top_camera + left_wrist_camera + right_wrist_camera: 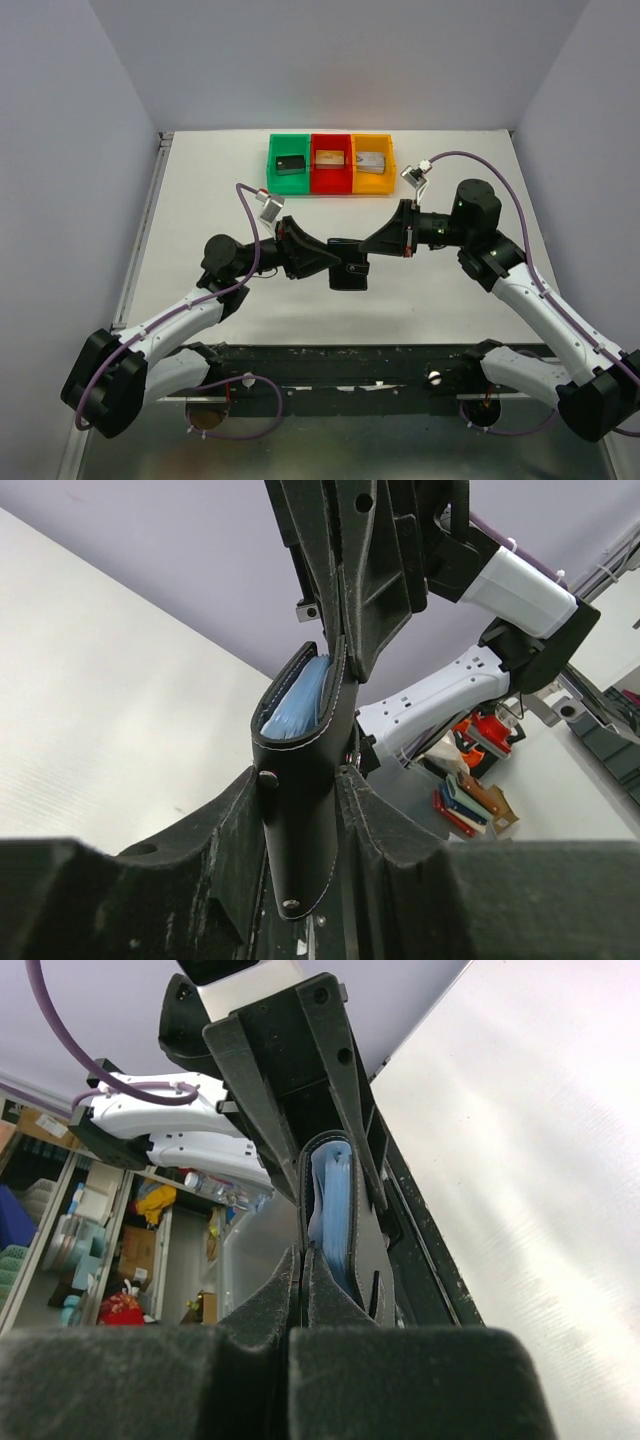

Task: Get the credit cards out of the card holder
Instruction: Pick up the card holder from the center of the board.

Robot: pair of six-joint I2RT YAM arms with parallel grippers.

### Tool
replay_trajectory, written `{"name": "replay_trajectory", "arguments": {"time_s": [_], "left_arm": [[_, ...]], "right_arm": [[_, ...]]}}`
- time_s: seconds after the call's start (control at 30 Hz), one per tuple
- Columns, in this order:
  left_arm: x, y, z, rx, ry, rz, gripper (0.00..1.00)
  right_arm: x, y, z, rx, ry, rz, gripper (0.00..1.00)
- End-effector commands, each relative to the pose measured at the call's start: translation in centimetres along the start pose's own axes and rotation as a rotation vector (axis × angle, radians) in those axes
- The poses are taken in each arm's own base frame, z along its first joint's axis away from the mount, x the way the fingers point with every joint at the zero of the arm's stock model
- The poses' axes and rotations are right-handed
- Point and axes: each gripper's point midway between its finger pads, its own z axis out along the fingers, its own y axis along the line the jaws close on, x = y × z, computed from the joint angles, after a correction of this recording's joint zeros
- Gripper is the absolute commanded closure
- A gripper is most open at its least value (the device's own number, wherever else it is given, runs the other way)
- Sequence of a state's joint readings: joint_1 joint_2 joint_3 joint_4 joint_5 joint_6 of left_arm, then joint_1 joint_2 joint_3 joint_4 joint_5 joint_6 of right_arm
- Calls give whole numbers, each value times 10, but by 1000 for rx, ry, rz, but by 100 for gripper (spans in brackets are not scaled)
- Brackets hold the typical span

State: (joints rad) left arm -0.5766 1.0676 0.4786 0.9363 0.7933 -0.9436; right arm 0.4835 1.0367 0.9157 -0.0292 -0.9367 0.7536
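Left arm reaches in from the near left corner. Left gripper [332, 265] is part open around the card holder [352, 275], its fingers [225, 840] on either side of it in the left wrist view.

Card holder hangs off the worktop [220, 190], mid-way across, between the two arms and nearer than the bins. From above, its width runs roughly from left to right. It stands on edge, faces turned to the near side and the far wall. The two black leaves gape a little at one end, and blue-grey lining [298, 708] bulges in the gap. Cannot make out any separate card inside.

Right gripper [365, 245] comes in from the right, clenched tight. It pinches the rim of one leaf only; in the right wrist view the leather runs down into the closed fingertips [270, 1305], with the lining just beside them.

Far side of the worktop has three open bins in a row, touching side by side:
- Green bin [273, 180] holds one black block [291, 163].
- Red bin [331, 183] holds one tan block [331, 157].
- Yellow bin [373, 185] holds one silver block [371, 161].

Each block lies flat, long side across the bin. Bins are well apart from the card holder.
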Motion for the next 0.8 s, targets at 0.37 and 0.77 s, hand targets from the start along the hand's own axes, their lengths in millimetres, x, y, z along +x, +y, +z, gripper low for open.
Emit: {"name": "replay_trajectory", "arguments": {"time_s": [0.37, 0.77], "left_arm": [[-13, -16, 4, 32, -20, 59, 52], [-17, -19, 5, 37, -27, 63, 73]], "right_arm": [[-1, 1, -1, 19, 10, -29, 99], [4, -4, -1, 30, 21, -28, 99]]}}
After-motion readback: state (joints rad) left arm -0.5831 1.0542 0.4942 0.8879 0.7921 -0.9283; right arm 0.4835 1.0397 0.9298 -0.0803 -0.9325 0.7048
